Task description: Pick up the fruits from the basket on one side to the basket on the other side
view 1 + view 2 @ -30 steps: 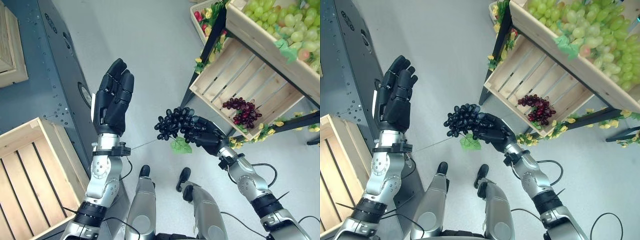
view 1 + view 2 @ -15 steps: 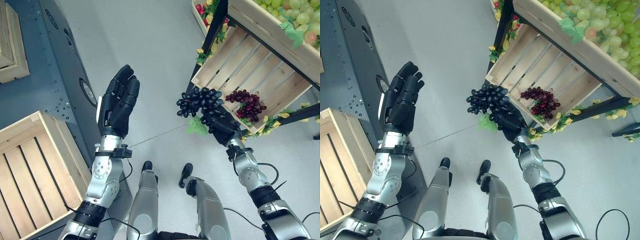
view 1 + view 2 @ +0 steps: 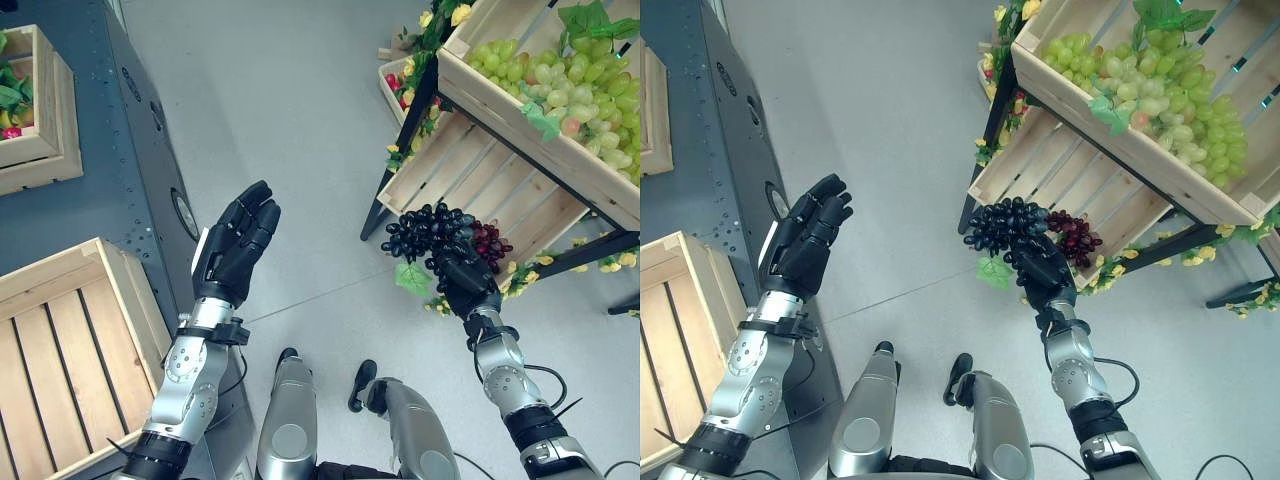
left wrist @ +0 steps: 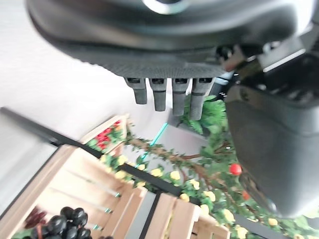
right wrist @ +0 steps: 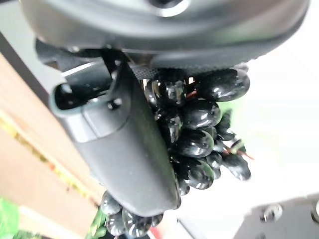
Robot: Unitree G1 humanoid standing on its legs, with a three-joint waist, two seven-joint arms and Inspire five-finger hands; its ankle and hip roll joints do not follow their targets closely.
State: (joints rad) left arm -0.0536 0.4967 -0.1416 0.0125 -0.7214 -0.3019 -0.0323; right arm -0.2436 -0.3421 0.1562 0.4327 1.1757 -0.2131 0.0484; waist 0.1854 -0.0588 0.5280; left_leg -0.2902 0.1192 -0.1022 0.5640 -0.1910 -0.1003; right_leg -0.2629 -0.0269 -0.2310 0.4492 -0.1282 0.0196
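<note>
Empty crate (image 3: 70, 340) stands on the blue-grey table at left. Tiered rack at right: upper crate (image 3: 560, 90) above lower crate (image 3: 480, 180), with a grape bunch (image 3: 428, 228) held just before the lower crate's front edge.

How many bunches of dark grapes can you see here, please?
2: a black bunch held in the right robot hand, and a dark red bunch lying in the lower slatted crate. Others may be hidden.

The right hand (image 3: 462, 277) covers the stem end of the black grape bunch (image 3: 428, 229), and that bunch hides part of the dark red grapes (image 3: 491, 241) behind it in the lower crate (image 3: 470, 172). Left of that crate, the empty wooden crate (image 3: 70, 350) runs off the picture's edge. The green grapes (image 3: 1150, 85) above are cut off too.
</note>
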